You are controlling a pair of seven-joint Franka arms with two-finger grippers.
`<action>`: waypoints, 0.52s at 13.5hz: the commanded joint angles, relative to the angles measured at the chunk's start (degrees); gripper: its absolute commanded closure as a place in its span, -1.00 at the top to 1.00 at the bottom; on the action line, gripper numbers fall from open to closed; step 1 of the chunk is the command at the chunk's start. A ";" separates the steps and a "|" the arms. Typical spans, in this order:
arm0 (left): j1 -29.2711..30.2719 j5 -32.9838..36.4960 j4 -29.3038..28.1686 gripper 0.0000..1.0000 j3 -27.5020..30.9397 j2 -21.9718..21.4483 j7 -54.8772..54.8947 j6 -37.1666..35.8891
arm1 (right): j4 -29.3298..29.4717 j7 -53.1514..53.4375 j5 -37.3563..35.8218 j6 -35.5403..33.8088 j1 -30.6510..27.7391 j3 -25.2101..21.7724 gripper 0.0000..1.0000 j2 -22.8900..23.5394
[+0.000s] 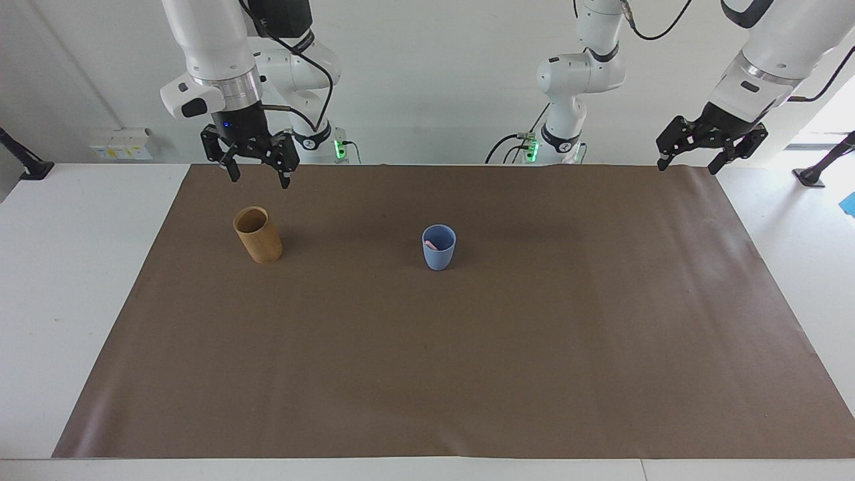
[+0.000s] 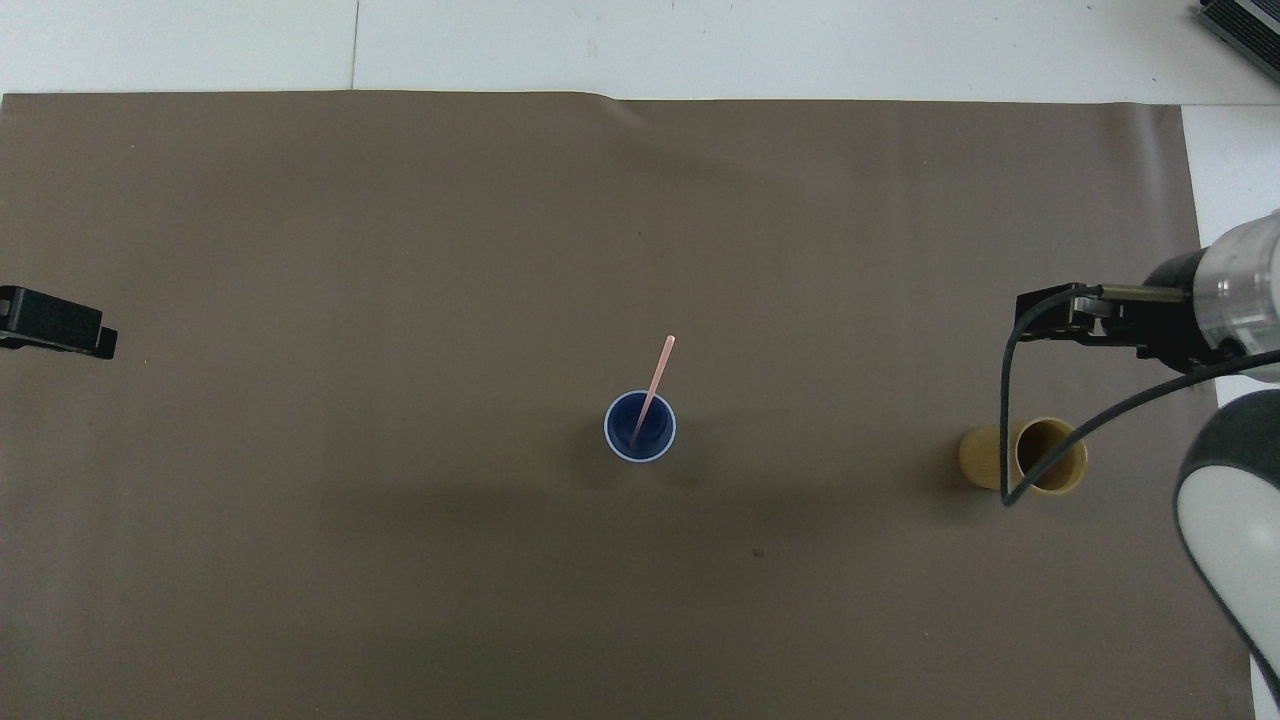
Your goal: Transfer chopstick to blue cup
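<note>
Right gripper [image 1: 254, 162] hangs in the upper left of the facing frame, jaws spread wide, nothing in them. I read it as raised over the mat's robot-side edge, just above the bamboo cup [image 1: 257, 234] in that frame. In the overhead frame the same gripper [image 2: 1060, 318] sits at the right edge, with its cable looping down across the bamboo cup [image 2: 1030, 456].

Left gripper [image 1: 711, 143] waits at the upper right of the facing frame, also spread wide and empty, over the mat's corner. In the overhead frame only its tip [image 2: 55, 325] shows, at the left edge.

Task's thing: one pink chopstick [image 2: 652, 388] stands in the blue cup [image 2: 640, 427] at centre frame overhead. Lower end down inside the cup, upper end leaning out over the rim, up and slightly right in that frame. In the facing frame I see only a pink bit [image 1: 432, 246] inside the blue cup [image 1: 439, 248].

Key relation: chopstick lies toward frame centre from both grippers, well apart from each. Right gripper is the nearer of the two. Bamboo cup looks empty from above, so I judge the transfer done, no further pick pending.

Surface: brown mat [image 1: 427, 374], flat, faint creases, on a white table [image 1: 67, 300]. Room: white wall, both arm bases at top of facing frame.
</note>
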 commanded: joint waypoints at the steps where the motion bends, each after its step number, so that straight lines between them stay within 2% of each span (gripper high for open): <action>1: 0.45 -0.86 -0.34 1.00 -0.46 -0.59 0.07 0.31 | 6.16 -2.64 1.63 -3.89 -1.75 0.49 1.00 4.13; 7: 0.01 -0.07 -0.25 1.00 -0.63 -0.68 -0.02 -0.83 | 5.19 -2.46 1.63 -3.97 -1.92 0.49 1.00 3.60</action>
